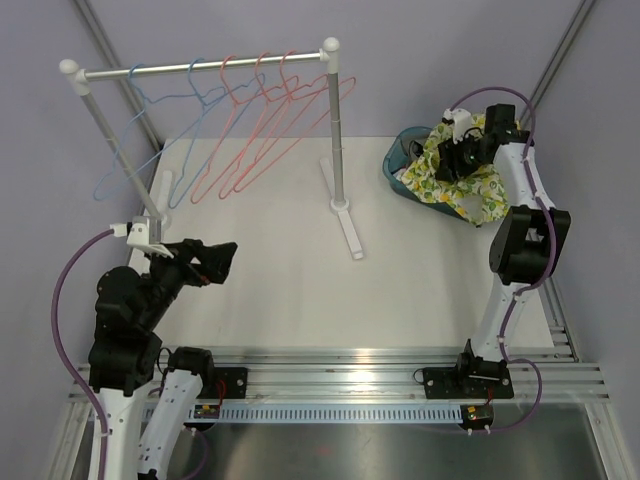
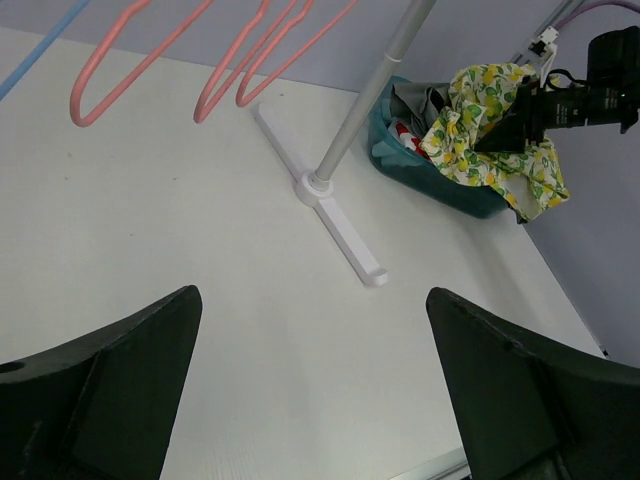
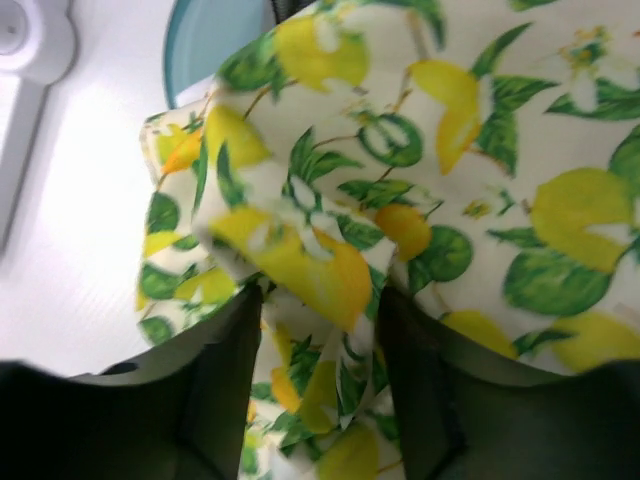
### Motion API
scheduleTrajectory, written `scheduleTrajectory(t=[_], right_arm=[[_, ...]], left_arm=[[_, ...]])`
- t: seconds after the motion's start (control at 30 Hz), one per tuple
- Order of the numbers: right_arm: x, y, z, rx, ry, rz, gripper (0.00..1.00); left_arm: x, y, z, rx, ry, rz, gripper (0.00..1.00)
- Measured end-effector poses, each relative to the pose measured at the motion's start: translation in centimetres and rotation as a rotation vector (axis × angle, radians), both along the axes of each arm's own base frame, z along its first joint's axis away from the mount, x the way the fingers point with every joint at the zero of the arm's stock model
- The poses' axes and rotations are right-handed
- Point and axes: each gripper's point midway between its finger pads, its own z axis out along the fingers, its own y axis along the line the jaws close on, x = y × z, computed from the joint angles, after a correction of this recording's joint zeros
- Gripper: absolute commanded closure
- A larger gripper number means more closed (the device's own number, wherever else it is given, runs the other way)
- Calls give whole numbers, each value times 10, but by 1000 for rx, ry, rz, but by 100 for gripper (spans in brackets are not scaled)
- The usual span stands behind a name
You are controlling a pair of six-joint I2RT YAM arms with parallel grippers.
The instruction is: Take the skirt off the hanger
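The skirt (image 1: 466, 186), white with a lemon and leaf print, lies draped over a teal basket (image 1: 398, 166) at the far right. It also shows in the left wrist view (image 2: 497, 152) and fills the right wrist view (image 3: 480, 150). My right gripper (image 1: 452, 160) is down on it, and in its wrist view (image 3: 315, 300) the jaws stand partly apart with a fold of fabric between them. The pink hangers (image 1: 262, 120) and blue hangers (image 1: 150, 130) hang bare on the rack rail (image 1: 200, 68). My left gripper (image 1: 225, 258) is open and empty above the near left table, as its wrist view (image 2: 312, 292) shows.
The rack stands on two white posts with flat feet, the right foot (image 1: 350, 232) near the table's middle, also in the left wrist view (image 2: 340, 225). The basket (image 2: 420, 172) holds other clothes. The table's right edge runs just past the basket.
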Motion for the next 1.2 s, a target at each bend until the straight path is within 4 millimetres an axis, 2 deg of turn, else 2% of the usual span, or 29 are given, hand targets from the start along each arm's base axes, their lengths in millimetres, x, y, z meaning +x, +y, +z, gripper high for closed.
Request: scheduleTrajectory(t=[0.03, 0.13, 0.17, 0.23, 0.27, 0.37, 0.47, 0.57, 0.73, 0.83, 1.0, 1.2], right_arm=[[-4, 0, 11, -4, -10, -1, 31], [-15, -1, 51, -23, -76, -12, 20], [-20, -2, 70, -31, -109, -18, 14], [-30, -2, 107, -43, -186, -27, 9], [-36, -1, 126, -46, -225, -29, 1], [-56, 2, 172, -46, -320, -39, 0], [-79, 7, 199, -9, -366, -81, 0], [-108, 11, 199, 51, -346, -158, 1], [-155, 21, 164, 157, -248, -260, 0], [-176, 18, 151, 188, -235, -355, 0], [-195, -9, 154, 192, -330, -600, 0], [-211, -37, 161, 176, -415, -799, 0]], left_arm=[[0, 0, -1, -1, 5, -2, 1], [-1, -1, -1, -5, 2, -5, 1], [-2, -1, 0, -6, -1, -6, 1], [-3, -1, 0, -7, -8, -7, 1], [-3, -1, 0, -7, -12, -7, 1], [-2, -1, -4, -6, -7, -7, 1], [-3, -1, -9, -4, 2, -6, 1], [-5, 0, -15, -3, 8, 0, 1], [-3, 14, -29, 7, 22, 82, 1], [2, 29, -41, 21, 47, 174, 1], [7, 49, -58, 53, 86, 286, 1], [8, 58, -70, 84, 117, 330, 1]])
